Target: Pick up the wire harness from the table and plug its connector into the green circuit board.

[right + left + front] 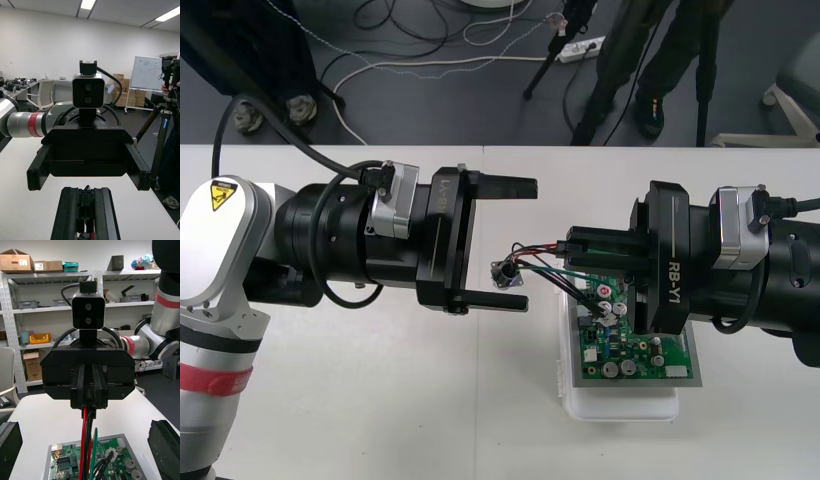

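Note:
My right gripper [564, 245] [86, 197] hovers over the far left corner of the green circuit board [635, 352] [71, 461], shut on the wire harness [532, 262]. Red and black wires [87, 431] run from it to the round metal socket; I cannot tell whether the plug is seated. The round metal socket [508, 273] hangs left of the board, between the fingers of my left gripper [530, 245] [89, 180] [87, 427]. That gripper faces the right one, open and touching nothing. The board rests on a white base [620, 405].
The pale table [380, 400] extends in front of the left arm. Its far edge runs just behind both arms. Beyond it lie cables, a power strip [580, 47] and tripod legs on the dark floor.

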